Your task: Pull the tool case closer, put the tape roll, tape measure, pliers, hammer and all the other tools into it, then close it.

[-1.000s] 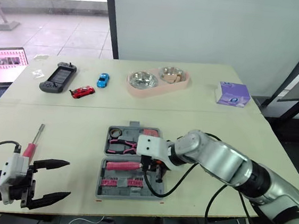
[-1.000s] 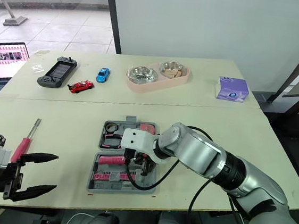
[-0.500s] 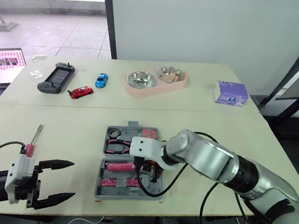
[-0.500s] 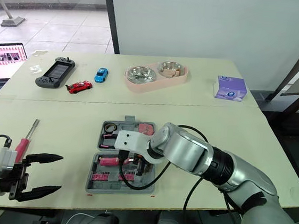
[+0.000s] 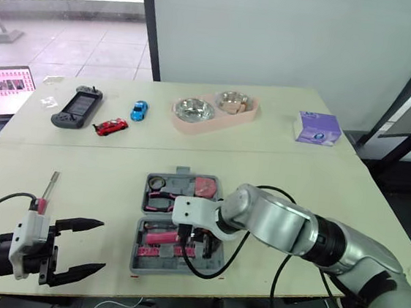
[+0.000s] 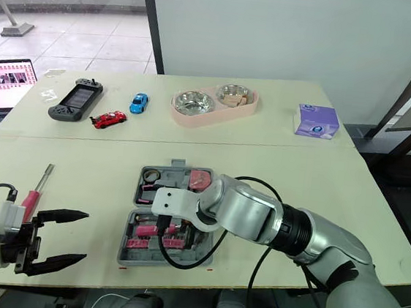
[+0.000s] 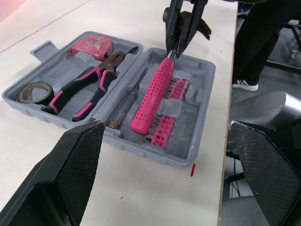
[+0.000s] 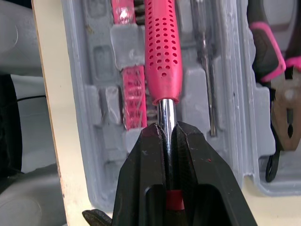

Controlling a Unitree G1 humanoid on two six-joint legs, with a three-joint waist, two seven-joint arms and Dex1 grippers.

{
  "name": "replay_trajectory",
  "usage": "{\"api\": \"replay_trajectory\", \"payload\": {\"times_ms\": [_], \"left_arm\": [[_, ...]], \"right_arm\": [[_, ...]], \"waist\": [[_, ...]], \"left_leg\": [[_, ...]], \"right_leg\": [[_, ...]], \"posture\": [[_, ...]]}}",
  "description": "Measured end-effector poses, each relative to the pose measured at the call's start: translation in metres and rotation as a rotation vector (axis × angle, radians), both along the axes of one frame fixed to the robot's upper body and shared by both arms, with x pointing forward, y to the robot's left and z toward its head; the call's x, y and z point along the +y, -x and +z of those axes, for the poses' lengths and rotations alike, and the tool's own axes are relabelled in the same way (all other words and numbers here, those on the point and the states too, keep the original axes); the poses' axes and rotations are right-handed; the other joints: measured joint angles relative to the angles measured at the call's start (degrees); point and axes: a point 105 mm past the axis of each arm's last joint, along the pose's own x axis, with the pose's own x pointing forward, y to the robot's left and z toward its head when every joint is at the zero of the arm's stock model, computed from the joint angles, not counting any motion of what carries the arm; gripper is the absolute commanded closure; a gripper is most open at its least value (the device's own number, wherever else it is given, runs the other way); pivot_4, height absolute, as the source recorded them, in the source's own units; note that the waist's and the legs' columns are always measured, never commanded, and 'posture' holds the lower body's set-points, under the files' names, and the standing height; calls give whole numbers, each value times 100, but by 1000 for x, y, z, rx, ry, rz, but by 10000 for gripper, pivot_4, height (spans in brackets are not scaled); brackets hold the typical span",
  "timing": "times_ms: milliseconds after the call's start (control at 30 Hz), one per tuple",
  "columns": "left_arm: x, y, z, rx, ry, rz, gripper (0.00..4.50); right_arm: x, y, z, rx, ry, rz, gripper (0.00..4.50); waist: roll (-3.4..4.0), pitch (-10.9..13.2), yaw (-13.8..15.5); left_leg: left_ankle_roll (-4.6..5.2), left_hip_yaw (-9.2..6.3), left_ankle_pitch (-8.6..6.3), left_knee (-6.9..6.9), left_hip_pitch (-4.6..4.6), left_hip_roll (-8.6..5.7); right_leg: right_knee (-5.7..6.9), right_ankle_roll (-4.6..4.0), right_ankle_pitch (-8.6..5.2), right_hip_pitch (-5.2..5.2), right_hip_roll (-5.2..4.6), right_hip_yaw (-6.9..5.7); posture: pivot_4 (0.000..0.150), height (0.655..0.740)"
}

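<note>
Left eye view: the open tool case (image 5: 183, 172) lies close to the front edge of the surface (image 5: 319, 188), about midway along it. The right tool (image 5: 182, 235) reaches into the case's front half. The left tool (image 5: 102, 246) hovers at the front-left corner, spread wide and empty, with a pink-handled screwdriver (image 5: 45, 192) loose on the surface just beyond it. Along the far edge sit a game console (image 5: 77, 106), a red toy car (image 5: 113, 126), a blue toy car (image 5: 141, 109), a pink double bowl (image 5: 214, 111) and a purple box (image 5: 321, 128). A laptop (image 5: 3, 88) shows past the far-left corner. Behind are a white wall and a window onto a tiled terrace.

Left wrist view: the tape roll (image 7: 34, 91), pliers (image 7: 89, 87) and tape measure (image 7: 91, 45) sit in one half of the case. The hammer (image 7: 153, 96) lies slantwise across the moulded slots of the other half.

Right wrist view: the right tool is clamped on the hammer's bare steel shaft, just below the pink grip.

Let go at this slant, the hammer would likely ride high and block the lid. The smooth shaft could also twist in the clamp. A hard push might slide the case over the front edge, and a careless reach by the left tool could knock the screwdriver off the surface.
</note>
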Motion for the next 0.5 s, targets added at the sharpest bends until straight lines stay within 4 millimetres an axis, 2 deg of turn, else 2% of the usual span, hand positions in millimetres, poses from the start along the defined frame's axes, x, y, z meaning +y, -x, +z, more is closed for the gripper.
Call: {"api": "replay_trajectory", "payload": {"times_ms": [500], "left_arm": [[-3,3,0,8,-1,-2,0]], "right_arm": [[12,-3,-4,15,-16,-15,44748]], "waist": [[0,0,-6]], "left_leg": [[0,0,0,-2,2,0]], "right_leg": [[1,-1,0,-1,1,0]], "posture": [[1500,7360]]}}
